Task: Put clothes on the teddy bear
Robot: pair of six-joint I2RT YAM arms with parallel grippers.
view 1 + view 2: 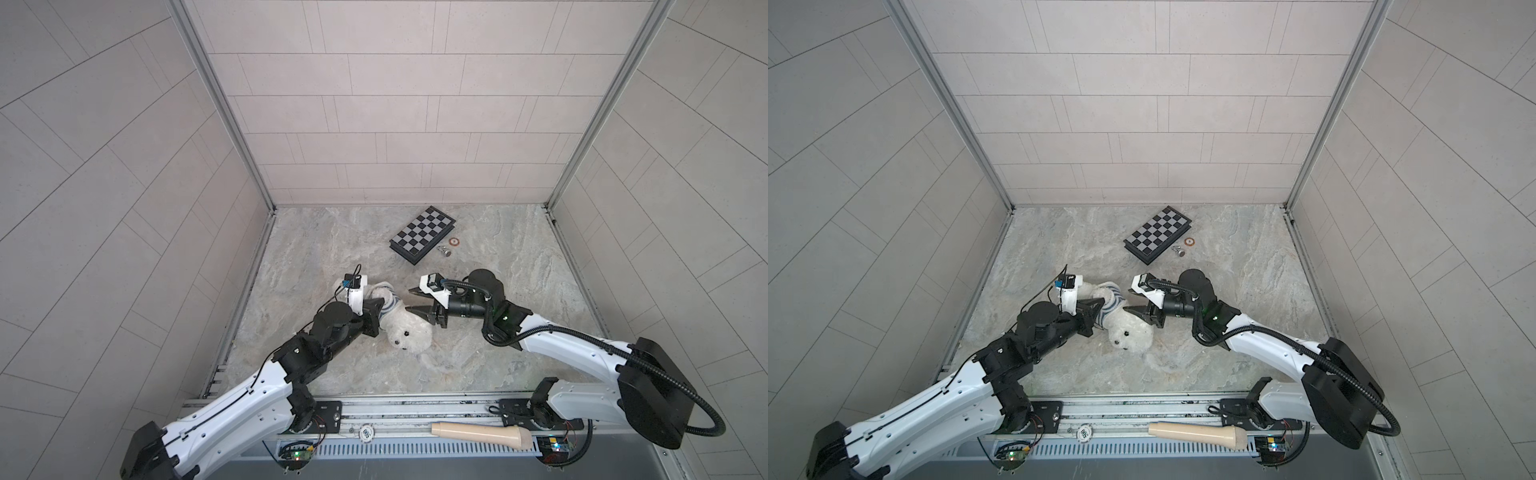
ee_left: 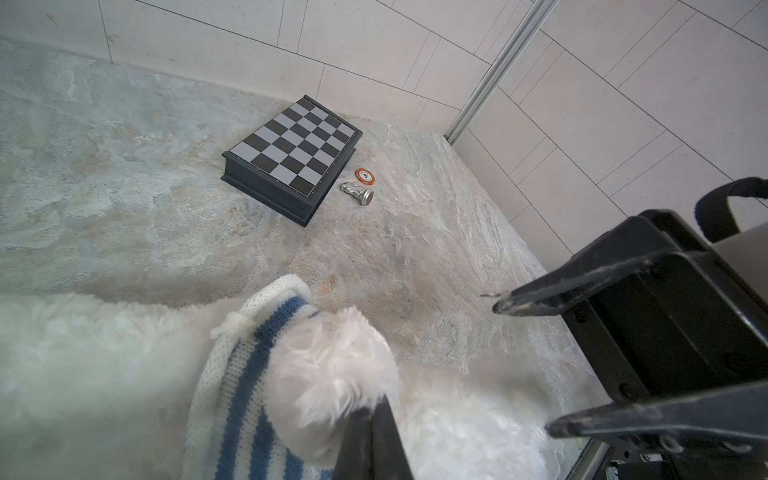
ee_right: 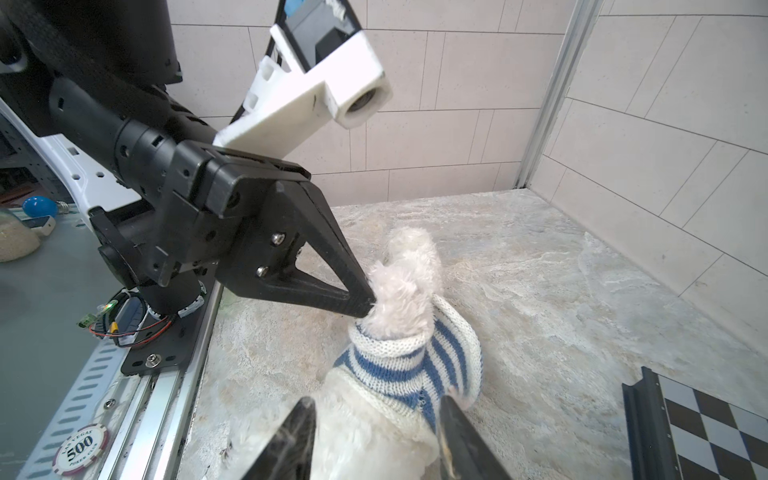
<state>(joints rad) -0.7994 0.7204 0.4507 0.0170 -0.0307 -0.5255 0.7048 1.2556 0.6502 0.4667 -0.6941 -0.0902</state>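
- Pale tiled walls (image 1: 395, 104) close the bay on three sides, with metal posts at the back corners.
- The table (image 1: 332, 232) is a grey-beige marbled slab.
- The teddy bear (image 1: 409, 336) lies near the table's front middle, between the two arms, with its head toward the front rail. We judge the dressing partly done.
- A chessboard (image 1: 422, 232) sits well apart, toward the back wall.
- The blue-and-white striped shirt (image 3: 415, 365) is bunched around the bear's torso, and one furry limb pokes out of an opening.
- The left gripper (image 3: 368, 305) is pinched closed on that limb's fur. We read this as drawing the limb through its sleeve.
- The right gripper (image 1: 408, 299) has its jaws apart and holds nothing, just beside the bear's body. Next we would have it catch the knit edge and pull the shirt straight.
- A poker chip (image 2: 365, 176) and a toppled silver chess piece (image 2: 357, 192) lie just beside the chessboard.
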